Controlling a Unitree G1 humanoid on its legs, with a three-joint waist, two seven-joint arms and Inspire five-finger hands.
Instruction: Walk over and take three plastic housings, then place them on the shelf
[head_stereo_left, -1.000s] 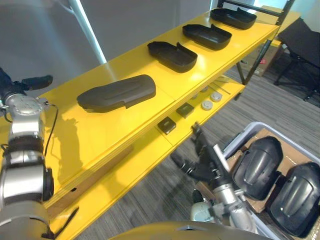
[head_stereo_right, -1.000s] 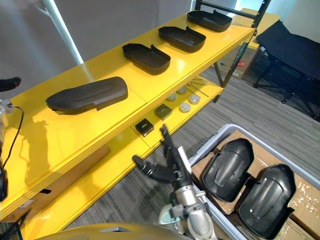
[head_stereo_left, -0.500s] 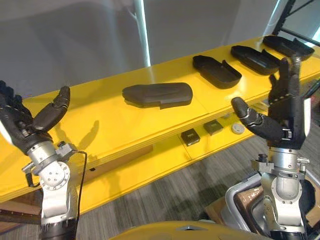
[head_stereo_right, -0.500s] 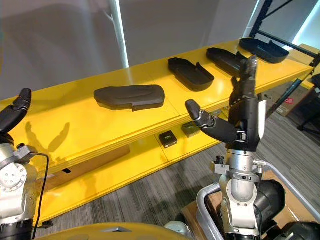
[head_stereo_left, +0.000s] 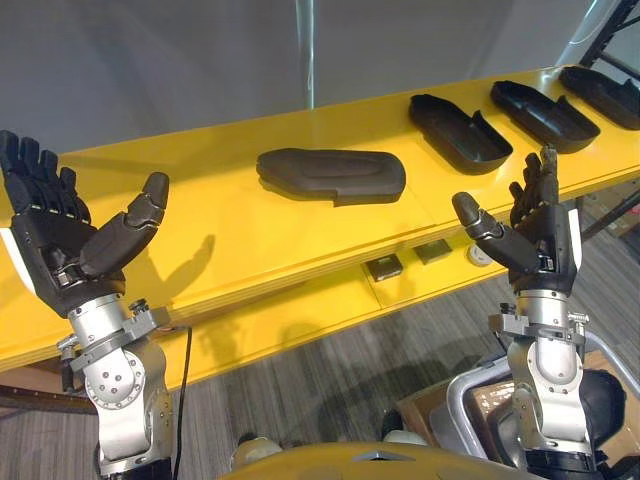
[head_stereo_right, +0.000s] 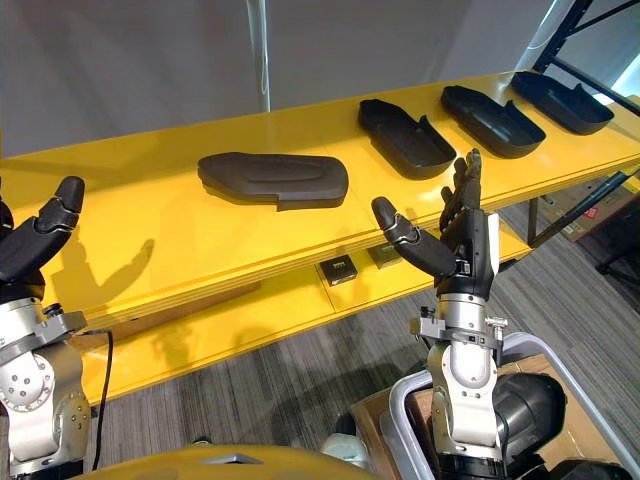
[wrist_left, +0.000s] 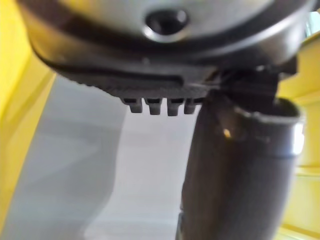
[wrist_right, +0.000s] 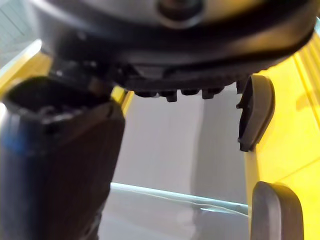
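Before the yellow shelf (head_stereo_left: 280, 240), the left hand (head_stereo_left: 50, 250) and right hand (head_stereo_left: 540, 240) have both risen, spread open and empty. Four plastic housings (head_stereo_left: 330, 175) lie on the shelf, and more are still in the bin.

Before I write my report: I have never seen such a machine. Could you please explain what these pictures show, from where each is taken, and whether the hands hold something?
This is a walking humanoid robot with two arms. Two pictures come from cameras in its head, looking down; two come from cameras on its wrists, very close to each hand. The left hand and the right hand are raised, open, and hold nothing. Before them stands a yellow shelf with four dark housings in a row: the leftmost lies dome up, the others hollow side up.
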